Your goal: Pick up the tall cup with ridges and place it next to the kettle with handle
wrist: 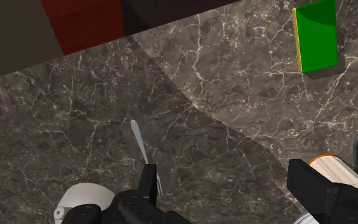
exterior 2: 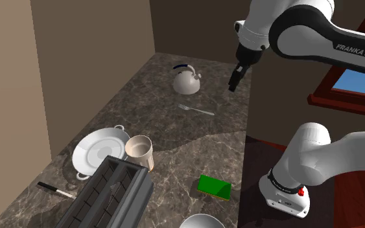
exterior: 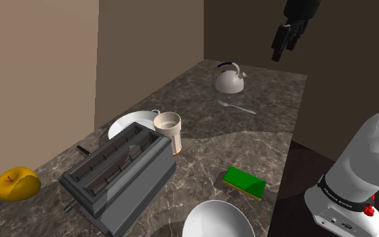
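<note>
The tall ridged cup [exterior: 169, 131] [exterior 2: 140, 150] is pale beige and stands upright on the marble counter, between a white plate and the toaster. The white kettle [exterior: 230, 79] [exterior 2: 186, 79] with its dark arched handle sits at the far end of the counter. My black gripper [exterior: 285, 40] [exterior 2: 235, 78] hangs high above the counter's edge beside the kettle, far from the cup. In the wrist view my gripper [wrist: 228, 188] is open with nothing between its fingers; the kettle [wrist: 82, 198] shows beside one finger and the cup [wrist: 329, 167] is partly hidden behind the other.
A fork [exterior: 236, 106] [wrist: 139, 143] lies just in front of the kettle. A green sponge [exterior: 244, 181] [wrist: 317, 37], a grey toaster [exterior: 117, 175], a white plate [exterior: 128, 123], a white bowl [exterior: 216, 221], a yellow fruit [exterior: 16, 183] and a knife [exterior 2: 56, 190] share the counter. Walls close two sides.
</note>
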Tool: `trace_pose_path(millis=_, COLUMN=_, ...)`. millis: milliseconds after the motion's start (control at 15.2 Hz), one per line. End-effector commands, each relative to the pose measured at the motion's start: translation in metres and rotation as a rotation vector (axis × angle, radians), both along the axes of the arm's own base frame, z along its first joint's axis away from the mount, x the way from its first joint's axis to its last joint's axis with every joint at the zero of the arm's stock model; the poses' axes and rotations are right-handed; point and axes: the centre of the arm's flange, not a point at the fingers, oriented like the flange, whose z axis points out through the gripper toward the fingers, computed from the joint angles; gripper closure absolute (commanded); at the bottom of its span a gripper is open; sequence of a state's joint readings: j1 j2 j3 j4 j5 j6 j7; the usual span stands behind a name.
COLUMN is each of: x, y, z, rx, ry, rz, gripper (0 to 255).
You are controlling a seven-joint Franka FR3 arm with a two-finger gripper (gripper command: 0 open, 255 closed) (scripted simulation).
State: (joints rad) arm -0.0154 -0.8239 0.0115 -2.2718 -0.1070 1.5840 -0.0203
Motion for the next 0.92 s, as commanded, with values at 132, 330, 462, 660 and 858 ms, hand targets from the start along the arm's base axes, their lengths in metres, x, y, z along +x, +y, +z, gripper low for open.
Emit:
trace_pose_path(millis=132, x=0.014, y=0.015, z=-0.015, rx=0.011, ry=-0.001, rz=-0.012, gripper=0)
trace_pose_path(millis=330, x=0.034, y=0.037, z=-0.038, rx=0.029, ry=-0.003, rz=-0.03, gripper=0)
trace_pose_path(millis=462, x=0.049, y=0.052, z=-0.053, rx=0.04, ry=-0.005, rz=-0.042, gripper=0)
trace_pose_path(millis=660, x=0.07, y=0.075, z=-0.075, rx=0.057, ry=-0.007, rz=-0.06, gripper=0)
trace_pose_path(millis=858, x=0.092, y=0.097, z=-0.096, rx=0.074, ry=-0.009, rz=-0.078, gripper=0)
